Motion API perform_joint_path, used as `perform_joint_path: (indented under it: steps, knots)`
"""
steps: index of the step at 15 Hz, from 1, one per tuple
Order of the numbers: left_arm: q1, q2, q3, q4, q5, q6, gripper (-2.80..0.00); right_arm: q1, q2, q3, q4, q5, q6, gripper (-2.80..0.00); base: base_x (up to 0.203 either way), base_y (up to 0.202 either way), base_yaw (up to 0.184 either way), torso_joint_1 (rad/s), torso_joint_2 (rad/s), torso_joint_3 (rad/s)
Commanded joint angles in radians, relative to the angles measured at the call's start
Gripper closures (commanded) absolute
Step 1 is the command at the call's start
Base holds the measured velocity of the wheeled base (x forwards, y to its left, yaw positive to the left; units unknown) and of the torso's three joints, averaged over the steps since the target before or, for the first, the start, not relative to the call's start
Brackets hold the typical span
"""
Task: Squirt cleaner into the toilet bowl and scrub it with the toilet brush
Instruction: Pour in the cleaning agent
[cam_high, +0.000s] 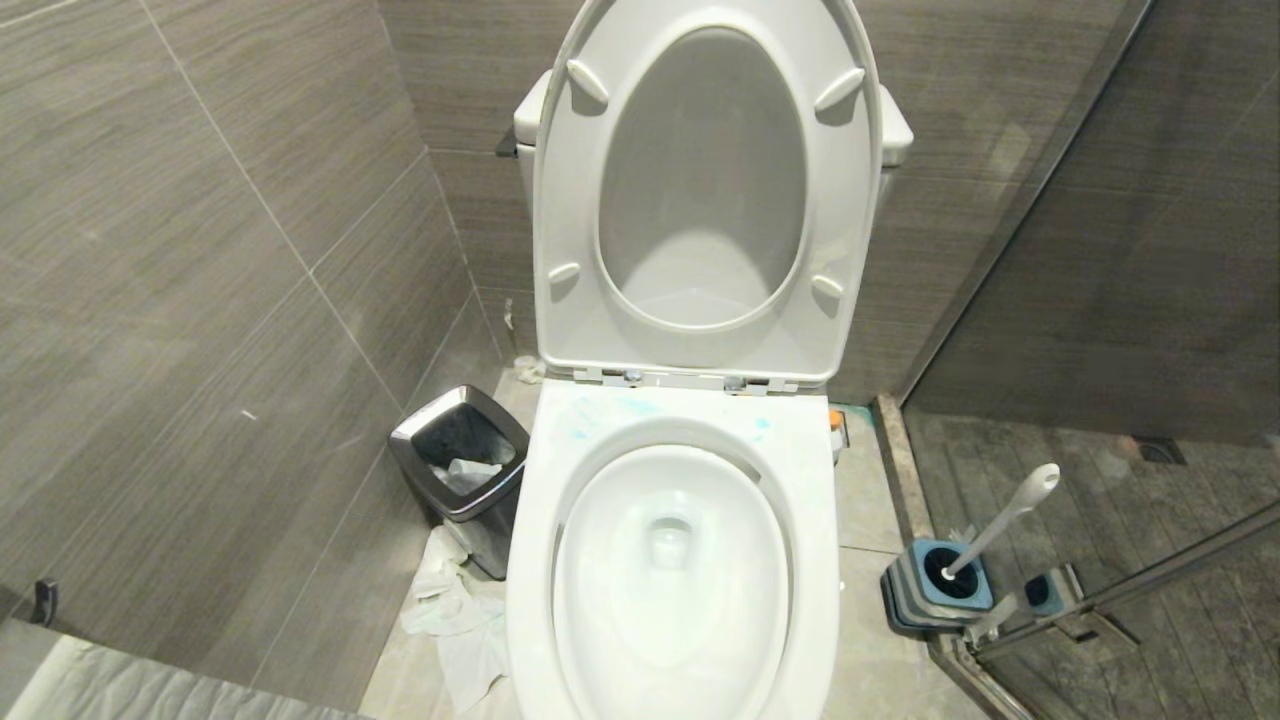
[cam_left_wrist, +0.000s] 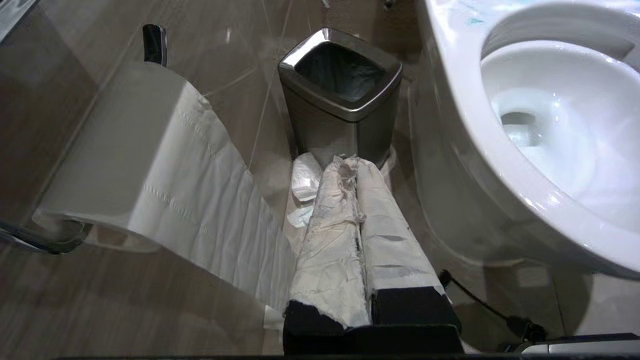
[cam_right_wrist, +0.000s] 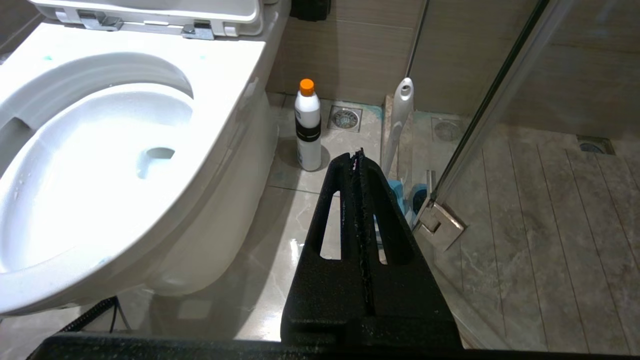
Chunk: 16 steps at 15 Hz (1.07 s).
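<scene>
The white toilet bowl (cam_high: 810, 480) stands open in front of me, its seat and lid (cam_high: 700, 340) raised against the tank. Pale blue smears of cleaner (cam_high: 600, 412) lie on the back of the rim. To the right, the toilet brush (cam_high: 1008, 515) leans in its blue-and-grey holder (cam_high: 935, 590) on the floor. The white brush handle (cam_right_wrist: 400, 117) also shows in the right wrist view. My left gripper (cam_left_wrist: 350, 162) is shut and empty, its fingers wrapped in white paper, low beside the bowl (cam_left_wrist: 465, 130). My right gripper (cam_right_wrist: 357, 152) is shut and empty, above the floor right of the bowl (cam_right_wrist: 225, 75).
A white bottle with an orange cap (cam_right_wrist: 307, 127) stands on the floor by the toilet's right side. A steel-rimmed bin (cam_high: 462, 455) and crumpled paper (cam_high: 455, 610) are left of the bowl. A toilet roll (cam_left_wrist: 130, 150) hangs on the left wall. A glass shower door (cam_right_wrist: 480, 115) closes off the right.
</scene>
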Motion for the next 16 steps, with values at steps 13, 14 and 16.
perform_joint_path:
  steps: [13, 14, 16]
  knots:
    - [0.000, 0.001, 0.003, -0.005, 0.005, -0.063, 0.00, 0.000, -0.001, 0.025, -0.001, 0.000, 0.000, 0.00, 0.000, 0.000, 0.000, 0.000, 0.00, 0.000]
    - [0.000, 0.001, 0.003, -0.005, 0.005, -0.063, 0.00, 0.000, -0.001, 0.025, -0.001, -0.001, 0.000, 0.00, 0.000, 0.000, 0.000, 0.000, 0.00, 0.000]
    - [0.000, 0.001, 0.003, -0.005, 0.005, -0.064, 0.00, 0.000, -0.001, 0.025, -0.001, 0.000, 0.000, 0.00, 0.000, 0.000, 0.000, 0.000, 0.00, 0.000]
